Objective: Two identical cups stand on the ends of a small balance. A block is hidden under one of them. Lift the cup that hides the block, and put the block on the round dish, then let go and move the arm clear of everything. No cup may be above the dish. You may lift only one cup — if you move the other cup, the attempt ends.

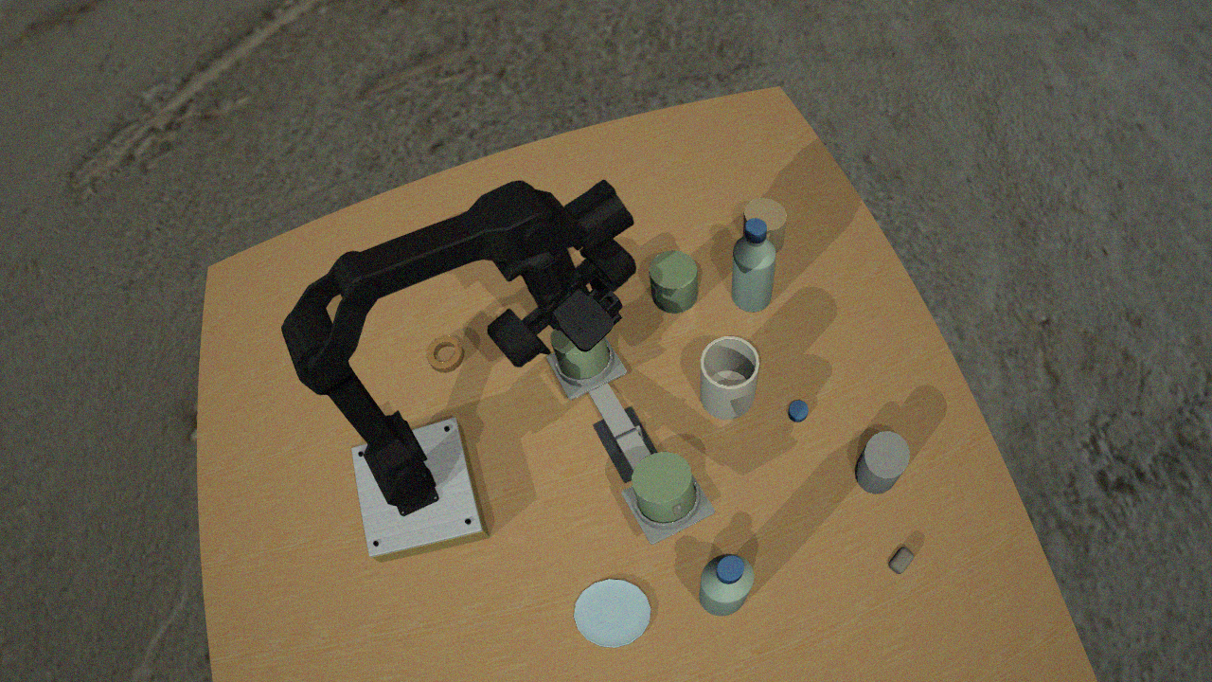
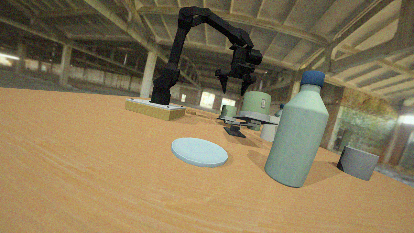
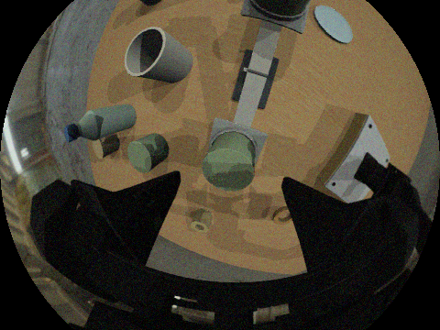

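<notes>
My gripper [image 2: 233,94] [image 3: 232,179] is open and empty, pointing down above the far cup. This green cup [image 1: 581,354] [image 2: 228,110] [image 3: 229,165] stands upright on the balance's far pan, between the fingertips in the wrist view but below them. The matching green cup [image 1: 663,487] [image 2: 256,103] stands on the near pan, only partly in view at the wrist view's top. The balance beam [image 1: 612,411] [image 3: 258,78] joins both pans; the near end looks higher. No block shows on the balance; whatever is under the cups is hidden. The round pale-blue dish [image 1: 612,612] [image 2: 199,152] [image 3: 334,24] is bare.
A capped bottle [image 1: 725,584] [image 2: 298,136] stands beside the dish. An open pale cup [image 1: 728,377] stands right of the balance. A green cylinder [image 1: 673,282] [image 3: 148,152] and another bottle [image 1: 752,271] stand farther back. A ring [image 1: 444,353] lies left of the far pan.
</notes>
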Controlling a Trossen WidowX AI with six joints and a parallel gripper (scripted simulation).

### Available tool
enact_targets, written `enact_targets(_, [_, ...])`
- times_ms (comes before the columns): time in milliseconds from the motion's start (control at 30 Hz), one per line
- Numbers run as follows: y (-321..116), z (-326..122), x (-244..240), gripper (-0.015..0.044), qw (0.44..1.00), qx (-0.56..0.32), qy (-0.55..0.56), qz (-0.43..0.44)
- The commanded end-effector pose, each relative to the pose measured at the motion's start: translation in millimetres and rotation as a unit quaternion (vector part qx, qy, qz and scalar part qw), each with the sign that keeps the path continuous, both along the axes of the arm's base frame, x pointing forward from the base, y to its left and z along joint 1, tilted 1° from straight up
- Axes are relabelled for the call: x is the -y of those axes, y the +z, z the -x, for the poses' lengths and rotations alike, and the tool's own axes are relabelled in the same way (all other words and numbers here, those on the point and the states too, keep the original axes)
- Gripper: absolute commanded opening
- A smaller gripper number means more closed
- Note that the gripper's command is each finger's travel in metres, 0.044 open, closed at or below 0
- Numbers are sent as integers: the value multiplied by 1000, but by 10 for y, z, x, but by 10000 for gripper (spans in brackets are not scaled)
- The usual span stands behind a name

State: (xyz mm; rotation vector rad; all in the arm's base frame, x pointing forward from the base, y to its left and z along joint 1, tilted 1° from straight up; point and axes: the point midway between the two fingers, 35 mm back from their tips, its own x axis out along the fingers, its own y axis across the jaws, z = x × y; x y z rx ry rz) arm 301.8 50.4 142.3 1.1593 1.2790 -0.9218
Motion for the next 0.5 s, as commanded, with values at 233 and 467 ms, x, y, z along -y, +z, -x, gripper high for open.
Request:
enact_targets(233, [-239,-80,-256,440,991,-57,-114,35])
enact_targets(467, [-341,-81,-258,440,991,-57,-114,35])
